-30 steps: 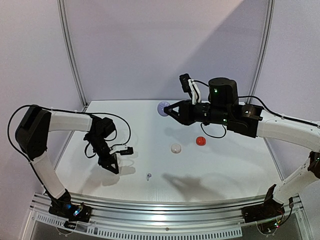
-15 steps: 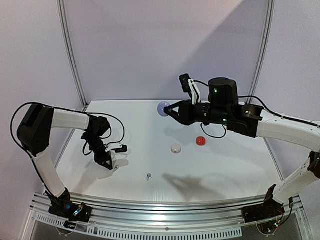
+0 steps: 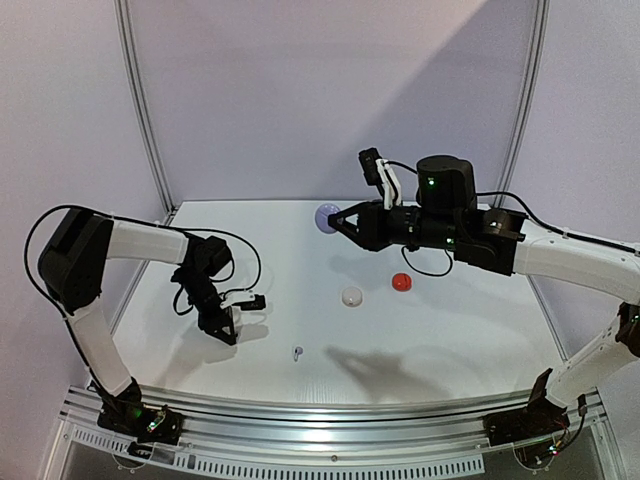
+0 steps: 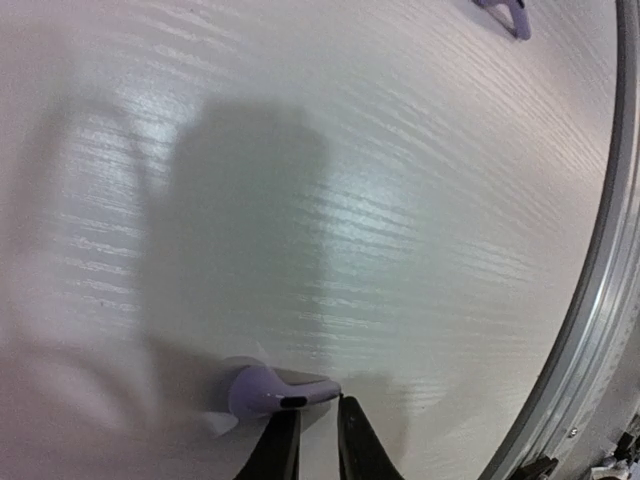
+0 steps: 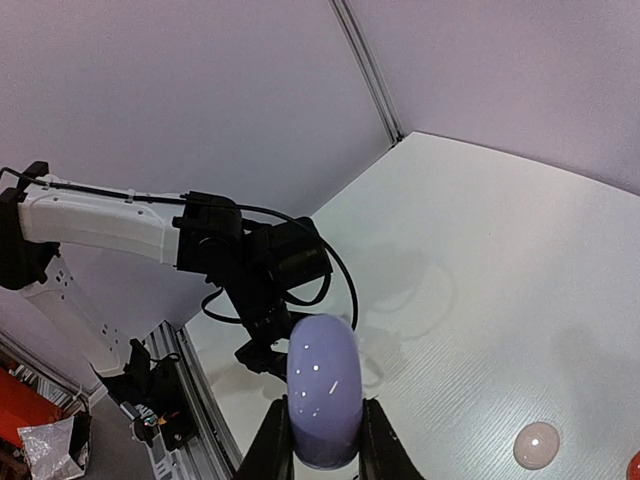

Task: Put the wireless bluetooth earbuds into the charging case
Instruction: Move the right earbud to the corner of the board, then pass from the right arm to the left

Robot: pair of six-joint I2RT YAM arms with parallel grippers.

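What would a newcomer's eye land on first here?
First, the right gripper holding a lilac case up in the air over the far middle of the table. Next, the left gripper, low at the near left, is over a lilac earbud lying on the table. A white case and a red case sit mid-table.

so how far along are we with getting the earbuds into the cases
Nothing looks finished: no earbud shows inside a case. In hand: the left gripper is still empty, over a lilac earbud on the table, and the right gripper holds the lilac case up in the air. Left: seating that earbud, then another earbud lying on the table. The white case and red case sit on the table, away from both grippers.
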